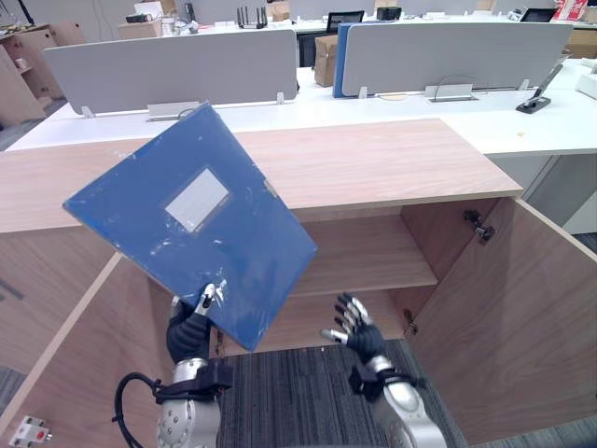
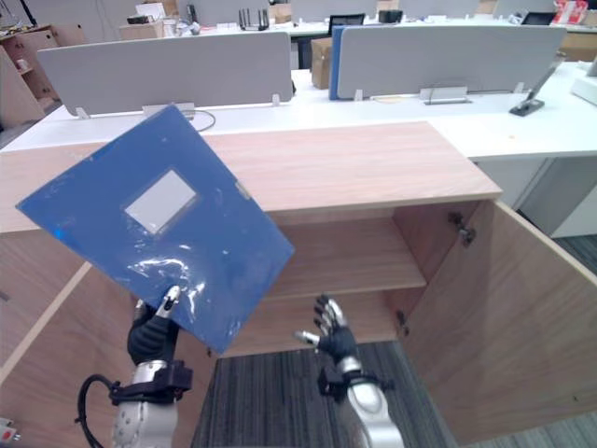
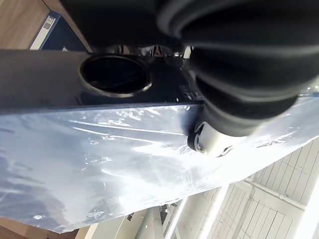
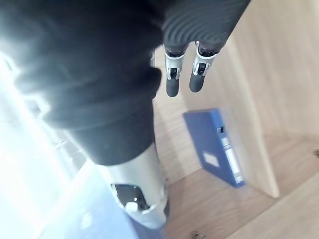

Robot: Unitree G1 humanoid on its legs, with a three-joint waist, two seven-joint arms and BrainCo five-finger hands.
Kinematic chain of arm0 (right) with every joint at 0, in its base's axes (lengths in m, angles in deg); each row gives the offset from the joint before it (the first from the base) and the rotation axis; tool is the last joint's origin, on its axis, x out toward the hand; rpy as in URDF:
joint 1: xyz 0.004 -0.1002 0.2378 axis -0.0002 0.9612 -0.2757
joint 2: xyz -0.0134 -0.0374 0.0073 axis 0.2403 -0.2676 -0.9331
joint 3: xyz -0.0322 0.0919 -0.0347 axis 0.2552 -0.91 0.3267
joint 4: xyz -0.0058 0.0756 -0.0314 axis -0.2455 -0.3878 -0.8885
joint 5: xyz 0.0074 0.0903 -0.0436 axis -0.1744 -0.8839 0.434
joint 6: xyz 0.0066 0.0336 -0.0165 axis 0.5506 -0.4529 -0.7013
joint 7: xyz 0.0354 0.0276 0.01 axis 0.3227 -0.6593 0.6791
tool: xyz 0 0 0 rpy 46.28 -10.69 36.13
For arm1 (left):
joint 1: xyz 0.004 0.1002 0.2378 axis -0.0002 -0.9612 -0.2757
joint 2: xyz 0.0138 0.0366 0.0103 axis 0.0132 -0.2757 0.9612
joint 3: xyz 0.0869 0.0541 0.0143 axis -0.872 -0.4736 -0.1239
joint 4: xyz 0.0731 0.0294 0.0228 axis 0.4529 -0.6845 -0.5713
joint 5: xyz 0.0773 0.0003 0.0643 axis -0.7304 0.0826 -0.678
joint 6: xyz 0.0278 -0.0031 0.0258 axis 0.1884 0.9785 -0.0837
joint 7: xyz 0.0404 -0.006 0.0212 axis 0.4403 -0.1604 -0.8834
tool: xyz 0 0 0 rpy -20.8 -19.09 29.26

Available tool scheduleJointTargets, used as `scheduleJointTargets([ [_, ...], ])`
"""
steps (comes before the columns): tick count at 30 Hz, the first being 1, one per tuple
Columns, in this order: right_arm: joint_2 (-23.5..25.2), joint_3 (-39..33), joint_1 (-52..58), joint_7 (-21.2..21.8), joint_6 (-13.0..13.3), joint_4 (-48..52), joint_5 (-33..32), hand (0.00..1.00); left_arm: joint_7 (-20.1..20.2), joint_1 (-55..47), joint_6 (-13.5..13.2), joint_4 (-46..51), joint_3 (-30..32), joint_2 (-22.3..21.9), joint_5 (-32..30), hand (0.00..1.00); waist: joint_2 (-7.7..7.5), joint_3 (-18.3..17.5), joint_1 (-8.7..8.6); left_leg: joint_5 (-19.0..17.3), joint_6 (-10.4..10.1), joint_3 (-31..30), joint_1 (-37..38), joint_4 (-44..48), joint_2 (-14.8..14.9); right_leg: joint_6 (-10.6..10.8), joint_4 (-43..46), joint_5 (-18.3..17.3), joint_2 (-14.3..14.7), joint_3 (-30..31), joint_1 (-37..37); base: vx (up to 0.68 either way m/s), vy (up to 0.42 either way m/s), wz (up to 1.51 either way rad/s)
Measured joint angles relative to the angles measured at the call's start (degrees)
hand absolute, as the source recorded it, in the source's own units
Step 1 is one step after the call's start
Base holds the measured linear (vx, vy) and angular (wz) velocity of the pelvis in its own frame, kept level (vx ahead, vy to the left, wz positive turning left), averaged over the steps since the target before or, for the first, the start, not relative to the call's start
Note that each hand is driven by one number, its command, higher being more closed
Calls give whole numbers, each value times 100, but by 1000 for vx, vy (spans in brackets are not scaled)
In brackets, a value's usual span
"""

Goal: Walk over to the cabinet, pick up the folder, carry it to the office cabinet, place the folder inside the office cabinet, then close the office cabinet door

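Before the open office cabinet (image 1: 373, 166), I see the blue folder (image 1: 177, 243) tilted, its lower corner pinched in the left robot hand (image 1: 191, 330); the right robot hand (image 1: 360, 330) is spread just beside. Its label (image 1: 197, 200) reads blank.

A long white desk (image 1: 532, 126) runs across the back, carrying 2 grey divider screens (image 1: 173, 70) side by side. A brown cardboard box (image 1: 326, 58) sits between them, farther back. Dark striped carpet (image 1: 289, 392) covers the floor.

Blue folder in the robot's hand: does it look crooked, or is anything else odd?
Yes, the flat blue folder with a pale label hangs askew: the left hand pinches just its lower corner, so it tilts diagonally before the open wooden cabinet. The right hand is open, empty.
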Motion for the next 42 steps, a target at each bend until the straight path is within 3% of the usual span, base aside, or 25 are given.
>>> scheduleJointTargets([
  [5,-294,-2,-1314,1,198,386,-223,0,2,170,16,0,7,20,-222,100,-37,16,44,0,3,-24,-10,20,0,-3,11,-2,3,-8,1,-29,13,1],
  [9,-575,27,-2342,58,215,375,-579,0,19,356,16,4,-28,30,-254,100,-46,19,134,1,6,-86,-52,65,-6,-9,27,-6,-1,-60,4,-33,17,8],
  [18,-1701,380,-3585,148,212,-166,-1232,0,21,406,16,29,-103,164,-337,100,-124,61,204,10,15,-210,-119,114,-3,-36,78,-35,5,-169,9,-16,7,6],
  [29,-2017,1446,-4782,334,196,-1471,-1290,0,70,421,-9,387,-595,771,-92,100,-180,87,267,32,33,-238,-205,120,-6,-36,95,-35,1,-188,-37,-2,1,0],
  [35,-2075,1712,-5144,384,347,-1864,-1287,0,71,487,-113,397,-642,1169,360,100,-179,87,268,70,39,-289,-206,108,-6,-45,110,-42,3,-240,-53,-43,17,4],
  [39,-2090,1992,-5532,430,435,-2294,-1289,0,69,664,-332,398,-646,1605,642,100,-179,87,283,91,29,-303,-208,103,-4,-45,126,-41,2,-254,-54,-17,9,2],
  [40,-2102,2113,-5666,466,466,-2471,-1295,100,69,709,-354,397,-648,1779,780,100,-178,87,284,95,28,-303,-208,103,-3,-45,128,-41,2,-254,-56,0,0,0],
  [42,-2170,2524,-5947,600,547,-2848,-1468,100,60,806,-369,397,-654,2063,974,100,-178,87,283,98,26,-303,-208,103,-2,-45,130,-41,3,-254,-58,0,0,0],
])
